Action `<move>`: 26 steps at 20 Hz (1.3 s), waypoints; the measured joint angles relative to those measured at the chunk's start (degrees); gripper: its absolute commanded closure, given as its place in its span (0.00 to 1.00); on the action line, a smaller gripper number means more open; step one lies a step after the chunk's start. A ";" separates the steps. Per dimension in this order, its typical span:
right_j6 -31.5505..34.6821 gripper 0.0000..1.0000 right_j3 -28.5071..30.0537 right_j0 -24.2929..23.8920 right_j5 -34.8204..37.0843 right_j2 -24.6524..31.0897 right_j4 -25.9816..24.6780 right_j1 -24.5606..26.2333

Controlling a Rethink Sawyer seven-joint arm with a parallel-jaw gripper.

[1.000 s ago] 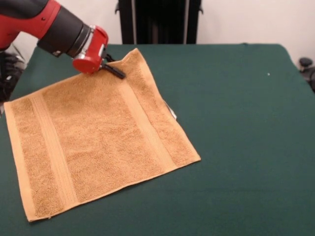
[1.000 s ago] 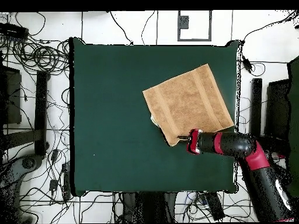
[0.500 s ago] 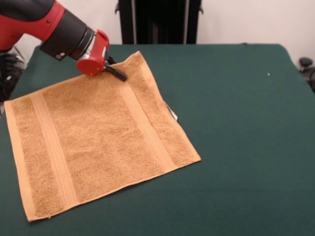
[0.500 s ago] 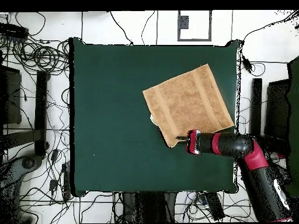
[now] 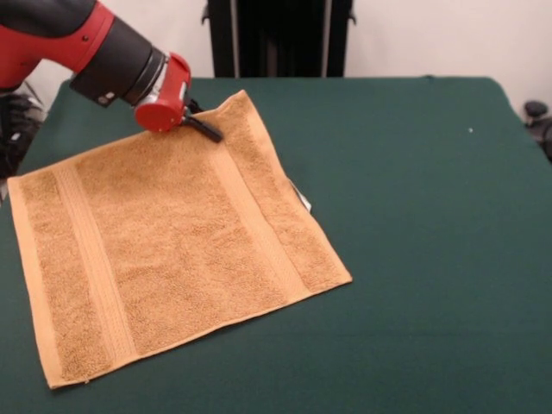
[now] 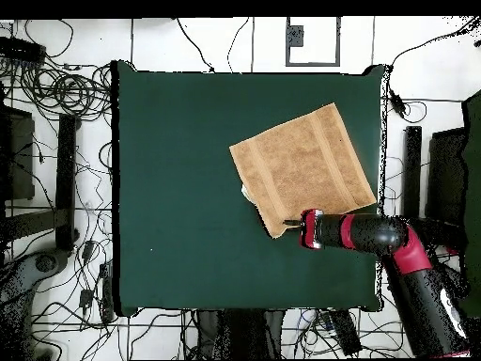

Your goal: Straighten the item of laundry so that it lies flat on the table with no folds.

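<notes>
Front view: hand (image 5: 203,127) low at towel (image 5: 164,233) corner

The towel (image 5: 168,237) lies flat on the table (image 5: 414,216), tool (image 5: 203,127) at its far corner.

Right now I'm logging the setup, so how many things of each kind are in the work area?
Towels: 1, the orange-tan towel spread out.
Tables: 1, the green table under it.
Robot grippers: 1, the gripper at the towel's far corner.
Total: 3
</notes>
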 measured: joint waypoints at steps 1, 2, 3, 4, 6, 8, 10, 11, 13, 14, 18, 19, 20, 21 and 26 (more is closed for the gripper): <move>0.00 1.00 0.00 0.00 0.00 0.00 0.00 0.00; 0.00 1.00 0.00 0.00 0.00 0.00 0.00 0.00; 0.00 1.00 0.00 0.00 0.00 0.00 0.00 0.00; 0.00 1.00 0.00 0.00 0.00 0.00 0.00 0.00; 0.00 1.00 0.00 0.00 0.00 0.00 0.00 0.00; 0.00 1.00 0.00 0.00 0.00 0.00 0.00 0.00; 0.00 1.00 0.00 0.00 0.00 0.00 0.00 0.00; 0.00 1.00 0.00 0.00 0.00 0.00 0.00 0.00; 0.00 1.00 0.00 0.02 0.01 -0.01 0.01 -0.11; 0.00 1.00 0.01 0.04 0.01 -0.01 0.04 -0.19; 0.00 1.00 0.30 0.17 0.70 0.00 1.02 -1.56; 0.00 1.00 0.43 0.17 0.93 0.00 1.35 -1.98; 0.00 1.00 0.50 0.17 1.06 0.00 1.56 -2.24; 0.00 1.00 0.56 0.17 1.23 0.00 1.81 -2.55; 0.00 1.00 0.58 0.27 1.60 0.00 2.12 -4.53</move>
